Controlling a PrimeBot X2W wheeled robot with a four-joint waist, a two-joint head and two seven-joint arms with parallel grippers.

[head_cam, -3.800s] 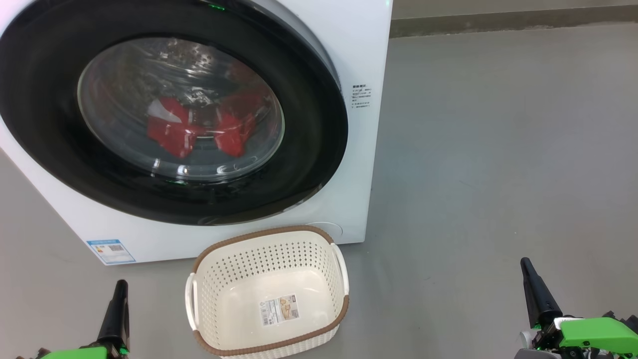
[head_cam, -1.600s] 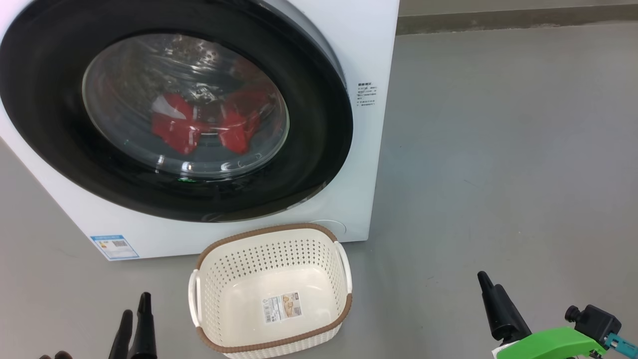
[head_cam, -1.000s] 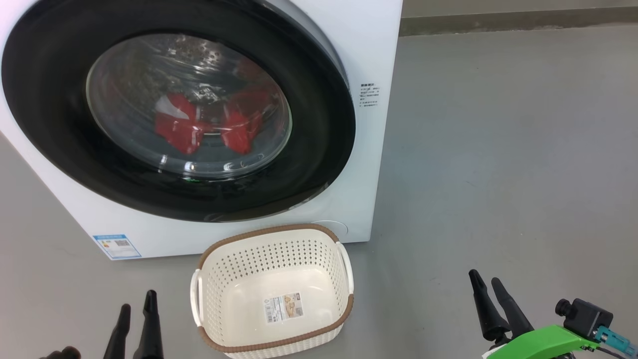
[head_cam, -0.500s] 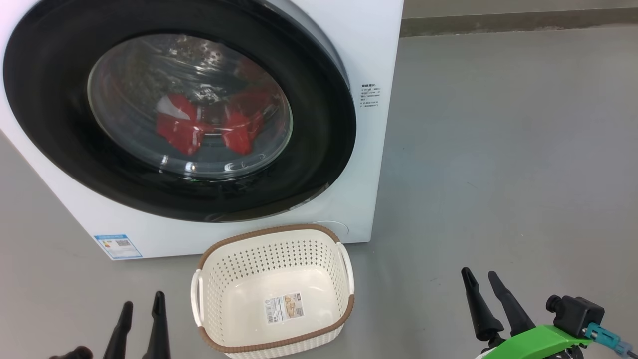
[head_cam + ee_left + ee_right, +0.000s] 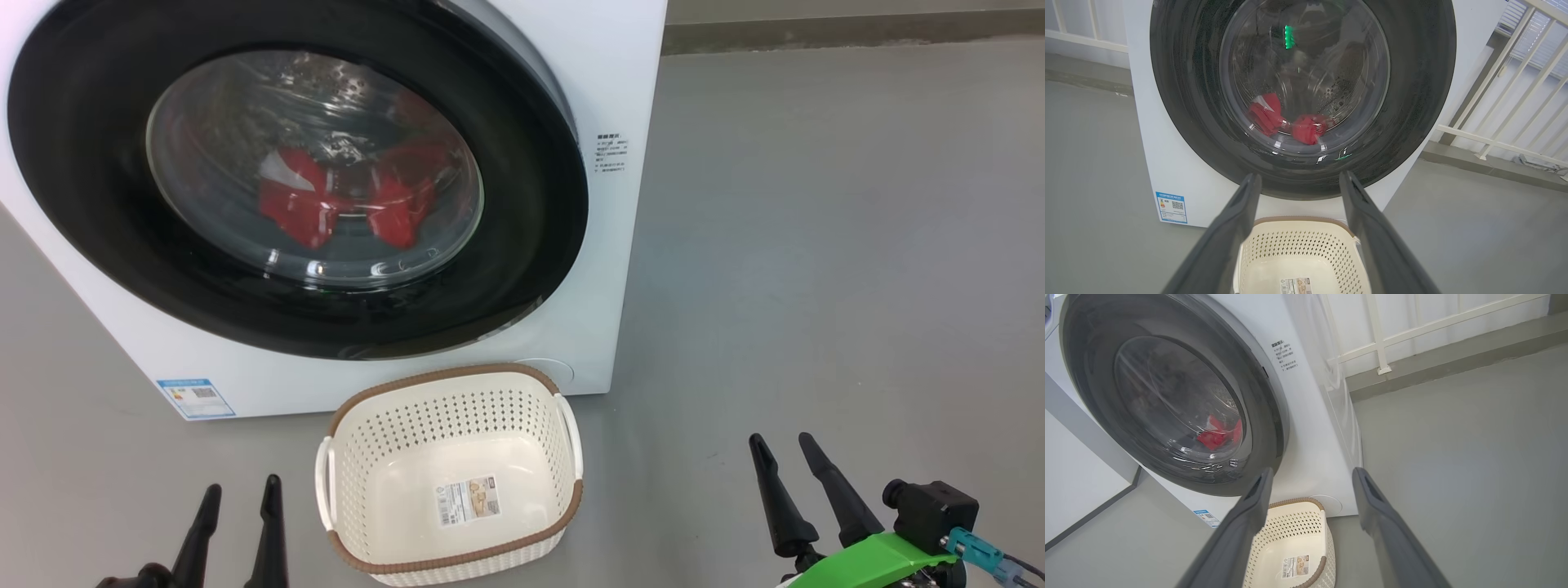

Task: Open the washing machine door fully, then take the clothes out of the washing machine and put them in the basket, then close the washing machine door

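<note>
Left gripper [image 5: 242,487]: jaws spread wide, nothing between them; low in the head view, fingers pointing up toward the machine
Right gripper [image 5: 780,441]: likewise wide and empty; low at the right, fingers leaning a little to the left
Washing machine door [image 5: 531,229]: lying against the front of the washing machine [image 5: 604,286], not yet swung out; ahead of and above both grippers
Clothes [image 5: 326,208]: red, low in the drum behind the glass [image 5: 367,90]; out of reach until the door moves
Basket [image 5: 441,374]: empty, on the floor [image 5: 816,245] just before the machine, between the two grippers, nearer the left one
Key relation: the door's right rim is the edge nearest the right gripper, up and to its left; the left gripper sits under the door's lower left part
Opening edge: a pale sliver runs along the right rim, so that is probably the free side; no handle can be made out for certain
Left arm pose: its wrist view faces the door squarely, glass centred above the fingers, basket below
Right arm pose: its wrist view takes the door at a slant from the right; its fingers frame the machine's right front corner
Judgement: the right arm looks better placed to hook that rim
</note>
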